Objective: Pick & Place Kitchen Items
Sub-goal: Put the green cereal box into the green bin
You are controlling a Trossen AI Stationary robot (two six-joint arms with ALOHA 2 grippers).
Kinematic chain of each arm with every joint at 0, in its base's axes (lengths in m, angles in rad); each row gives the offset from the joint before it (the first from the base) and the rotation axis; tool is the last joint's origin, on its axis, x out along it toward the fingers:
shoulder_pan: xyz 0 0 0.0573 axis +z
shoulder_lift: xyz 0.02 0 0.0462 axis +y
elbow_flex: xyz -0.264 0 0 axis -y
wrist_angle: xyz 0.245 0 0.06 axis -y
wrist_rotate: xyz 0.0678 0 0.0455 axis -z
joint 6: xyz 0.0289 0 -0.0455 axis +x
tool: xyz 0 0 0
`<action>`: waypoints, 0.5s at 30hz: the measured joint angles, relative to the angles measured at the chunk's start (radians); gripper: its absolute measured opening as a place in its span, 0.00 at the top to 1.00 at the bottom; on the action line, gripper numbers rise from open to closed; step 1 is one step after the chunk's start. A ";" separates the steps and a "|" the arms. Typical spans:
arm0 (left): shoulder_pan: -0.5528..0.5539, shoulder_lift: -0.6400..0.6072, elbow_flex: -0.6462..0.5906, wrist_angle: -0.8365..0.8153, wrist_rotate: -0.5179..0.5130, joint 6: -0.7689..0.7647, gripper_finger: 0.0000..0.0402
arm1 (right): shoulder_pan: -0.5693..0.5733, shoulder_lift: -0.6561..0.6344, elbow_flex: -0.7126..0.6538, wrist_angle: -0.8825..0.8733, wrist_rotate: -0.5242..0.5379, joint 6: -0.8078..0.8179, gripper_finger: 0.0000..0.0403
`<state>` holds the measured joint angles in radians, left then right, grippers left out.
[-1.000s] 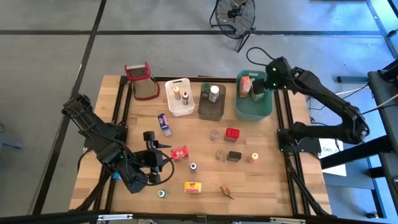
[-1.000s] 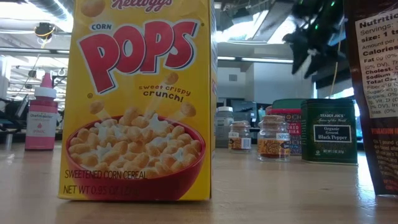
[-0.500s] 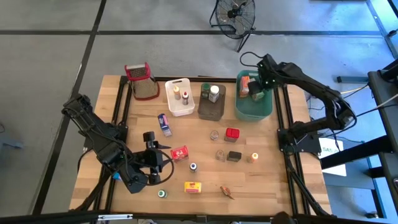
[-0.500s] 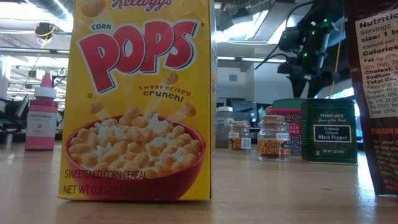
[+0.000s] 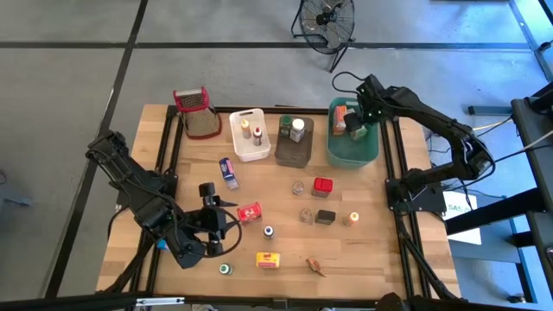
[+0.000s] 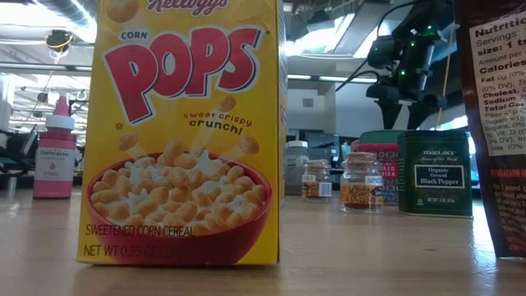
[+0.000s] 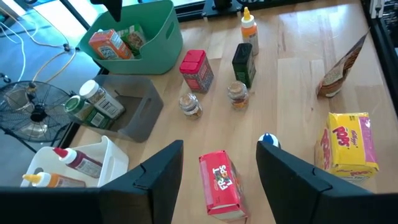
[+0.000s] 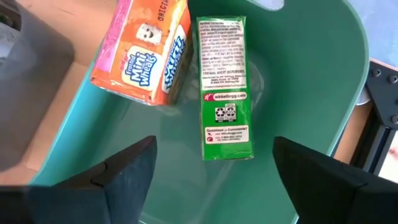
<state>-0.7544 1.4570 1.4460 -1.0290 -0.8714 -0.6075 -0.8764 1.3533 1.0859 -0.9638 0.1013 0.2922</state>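
While high view shows tub contents, I read right wrist view: right end effector (image 8: 214,174) spread wide, empty, above green box (image 8: 225,87) beside orange box (image 8: 142,53) in green tub (image 8: 348,68). Left end effector (image 7: 217,168) half open, empty, over red box (image 7: 221,186) on desk (image 7: 298,81).

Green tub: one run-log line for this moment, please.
right gripper: open, over green tub | green box, orange box: lying inside, free | left gripper: open, waiting above red box

Below my dark right fingers (image 8: 134,171) the tub (image 8: 323,81) is teal-green. In it lie an orange cereal box (image 8: 140,53) with white lettering and a green box (image 8: 225,87) with white print. Near my left gripper (image 7: 217,171) sit a red box (image 7: 221,186), a yellow Pops box (image 7: 348,143), a red tin (image 7: 196,70) and a dark green tin (image 7: 244,64).
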 joint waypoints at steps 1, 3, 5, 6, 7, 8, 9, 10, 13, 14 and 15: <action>0.000 0.000 0.000 0.000 0.000 0.000 0.51 | 0.000 0.000 0.000 0.002 0.000 -0.004 0.19; 0.000 0.000 0.000 0.000 -0.001 0.000 0.51 | -0.001 0.000 0.000 0.015 0.000 -0.005 0.19; 0.000 0.000 0.000 0.000 -0.001 0.000 0.51 | -0.009 0.000 0.000 0.019 0.000 -0.005 0.19; 0.002 0.000 0.000 0.000 -0.001 0.000 0.51 | -0.013 0.000 0.000 0.025 0.000 -0.005 0.19; 0.004 0.000 0.000 0.000 -0.001 0.000 0.51 | -0.019 0.000 0.000 0.033 0.000 -0.005 0.19; 0.006 0.000 0.000 0.000 -0.001 0.000 0.51 | -0.025 0.003 0.000 0.037 0.000 -0.005 0.19; 0.009 0.000 0.000 0.000 -0.001 0.000 0.51 | -0.032 0.007 0.000 0.040 0.000 -0.005 0.19; 0.013 0.000 0.000 0.000 -0.001 0.000 0.51 | -0.040 0.013 0.000 0.043 0.000 -0.006 0.19; 0.024 0.000 0.000 0.000 0.002 0.000 0.51 | -0.061 0.042 0.000 0.049 0.001 -0.026 0.19; 0.026 0.000 0.000 0.000 0.003 0.000 0.51 | -0.065 0.056 0.000 0.052 0.002 -0.032 0.19; 0.030 0.000 0.000 0.000 0.005 0.000 0.51 | -0.068 0.070 0.000 0.053 0.003 -0.039 0.19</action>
<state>-0.7244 1.4570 1.4460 -1.0290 -0.8659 -0.6071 -0.9442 1.4230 1.0859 -0.9108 0.1045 0.2533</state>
